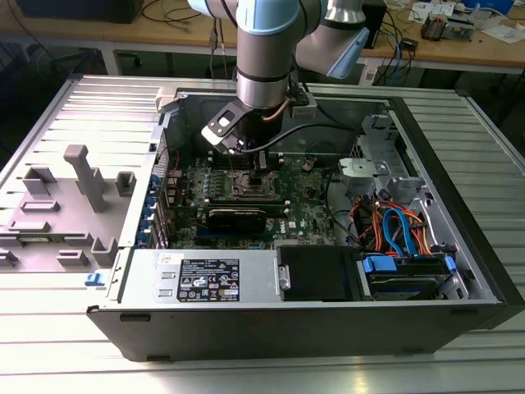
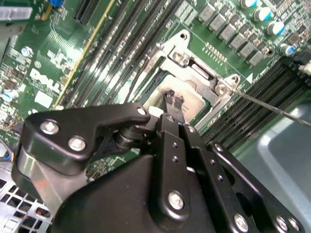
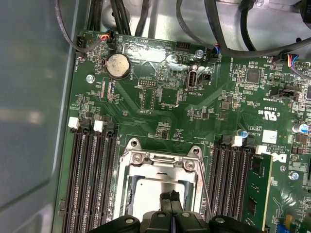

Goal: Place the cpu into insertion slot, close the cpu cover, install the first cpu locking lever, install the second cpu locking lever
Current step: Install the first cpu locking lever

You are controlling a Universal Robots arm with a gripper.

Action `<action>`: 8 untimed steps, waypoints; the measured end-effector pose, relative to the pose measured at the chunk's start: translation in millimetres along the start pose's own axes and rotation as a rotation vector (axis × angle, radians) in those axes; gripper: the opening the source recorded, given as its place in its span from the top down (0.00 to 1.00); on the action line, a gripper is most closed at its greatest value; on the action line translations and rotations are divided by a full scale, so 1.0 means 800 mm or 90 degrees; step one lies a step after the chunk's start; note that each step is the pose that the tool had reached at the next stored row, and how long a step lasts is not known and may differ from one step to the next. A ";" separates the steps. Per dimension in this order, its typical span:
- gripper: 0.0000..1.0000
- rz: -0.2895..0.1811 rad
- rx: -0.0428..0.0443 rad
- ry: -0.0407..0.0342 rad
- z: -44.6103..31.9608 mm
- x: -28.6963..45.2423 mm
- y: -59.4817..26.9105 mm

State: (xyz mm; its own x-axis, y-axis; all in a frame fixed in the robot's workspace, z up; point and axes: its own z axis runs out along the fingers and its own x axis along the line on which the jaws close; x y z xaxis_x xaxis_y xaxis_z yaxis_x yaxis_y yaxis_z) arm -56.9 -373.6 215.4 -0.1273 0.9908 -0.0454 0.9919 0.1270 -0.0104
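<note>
Claw (image 3: 170,198) pressed together, holding nothing, tips right over the cpu (image 3: 148,191). cpu sits in the insertion slot (image 1: 248,187), mid-motherboard (image 3: 194,111), between memory slots (image 3: 92,179). cpu cover (image 3: 160,164) looks flat around it.

Ribbed metal table (image 1: 66,361) sits under even light, grey plastic jig (image 1: 74,197) at the exterior view's left, cluttered wooden bench (image 1: 492,51) with cables (image 1: 394,37) behind.
</note>
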 end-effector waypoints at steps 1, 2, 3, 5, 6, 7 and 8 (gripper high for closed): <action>0.89 0.000 0.0000 0.0000 -0.0010 -0.0001 0.000; 0.89 0.000 0.0000 0.0000 -0.0029 -0.0001 0.000; 0.89 0.000 0.0000 0.0000 -0.0062 -0.0003 0.000; 0.89 -0.002 -0.0001 0.0000 -0.0114 -0.0006 0.000; 0.89 -0.004 -0.0002 0.0000 -0.0130 -0.0006 0.000; 0.89 -0.007 -0.0003 0.0000 -0.0137 -0.0006 0.000; 0.89 -0.044 -0.0016 -0.0004 -0.0142 -0.0007 0.000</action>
State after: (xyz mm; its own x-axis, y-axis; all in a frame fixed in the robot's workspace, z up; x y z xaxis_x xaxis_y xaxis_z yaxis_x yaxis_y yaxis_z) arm -56.8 -373.6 226.8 -0.1959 0.9796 -0.0453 0.9806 0.1956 -0.0110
